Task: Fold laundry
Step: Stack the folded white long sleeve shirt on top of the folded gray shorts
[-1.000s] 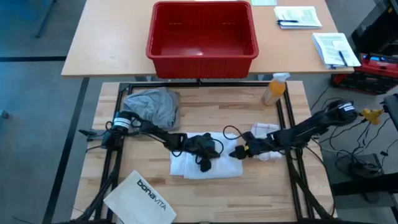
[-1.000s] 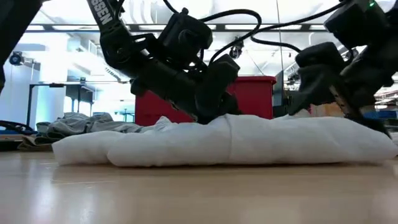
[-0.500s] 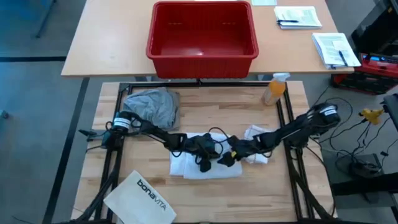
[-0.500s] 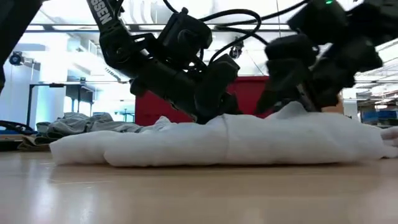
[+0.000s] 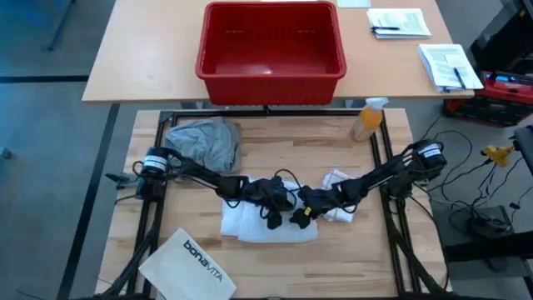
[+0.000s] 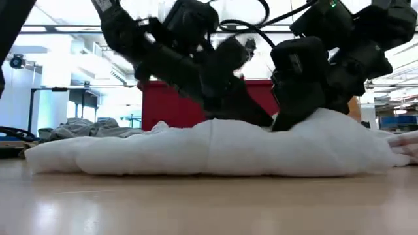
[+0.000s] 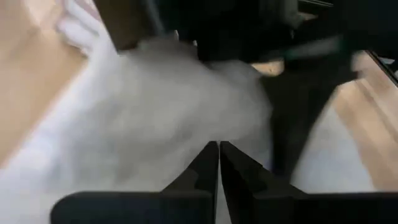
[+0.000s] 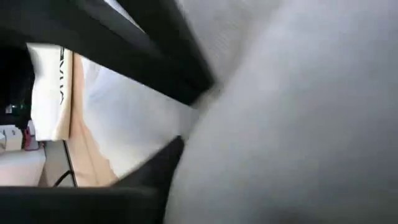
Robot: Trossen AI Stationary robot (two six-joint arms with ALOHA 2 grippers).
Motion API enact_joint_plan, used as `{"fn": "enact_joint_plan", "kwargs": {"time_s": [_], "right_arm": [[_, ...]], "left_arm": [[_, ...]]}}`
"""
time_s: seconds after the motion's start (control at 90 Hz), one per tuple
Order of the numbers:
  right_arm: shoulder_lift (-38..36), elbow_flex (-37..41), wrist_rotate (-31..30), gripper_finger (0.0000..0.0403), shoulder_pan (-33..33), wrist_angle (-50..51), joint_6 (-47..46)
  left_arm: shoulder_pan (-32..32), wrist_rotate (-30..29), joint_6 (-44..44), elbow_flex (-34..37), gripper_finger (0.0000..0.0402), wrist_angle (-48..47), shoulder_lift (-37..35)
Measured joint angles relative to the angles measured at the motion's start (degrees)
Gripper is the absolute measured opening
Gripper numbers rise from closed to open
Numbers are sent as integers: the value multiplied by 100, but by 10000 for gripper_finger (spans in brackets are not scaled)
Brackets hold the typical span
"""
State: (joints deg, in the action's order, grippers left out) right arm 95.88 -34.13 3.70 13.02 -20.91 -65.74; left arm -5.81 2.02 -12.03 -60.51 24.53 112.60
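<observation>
Left gripper (image 5: 275,208) is pressed down on the white shirt (image 5: 250,223), lower centre of the high view; in its wrist view the fingers (image 7: 211,163) are seen closed together, tips touching, with no cloth visibly pinched. Right gripper (image 5: 301,212) is set just beside it on the same shirt, at the bunched right-hand part; its finger state cannot be told, as its wrist view is partly filled by cloth.

The shirt is lying as a thick, partly folded bundle on the wooden table (image 5: 291,142), rounded and puffy in the low view. It is judged soft, light and limp: a fold probably won't be held unless pressed flat, and layers are likely to slide. Best taken at an edge or corner, pinching all layers.

Grey T-shirt (image 5: 204,140) is heaped at upper left of the table, with a khaki piece apparently under it.
</observation>
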Motion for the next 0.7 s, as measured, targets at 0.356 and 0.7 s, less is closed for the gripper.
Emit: {"fn": "enact_joint_plan", "kwargs": {"time_s": [0.356,0.7], "right_arm": [[-174,-176,-31,6,-15,-15,294],[-1022,-601,-197,2,-70,1261,1176]], "left_arm": [[34,-712,468,-3,0,-2817,-1992],[274,-827,-2572,2165,26,-2891,-4485]]}}
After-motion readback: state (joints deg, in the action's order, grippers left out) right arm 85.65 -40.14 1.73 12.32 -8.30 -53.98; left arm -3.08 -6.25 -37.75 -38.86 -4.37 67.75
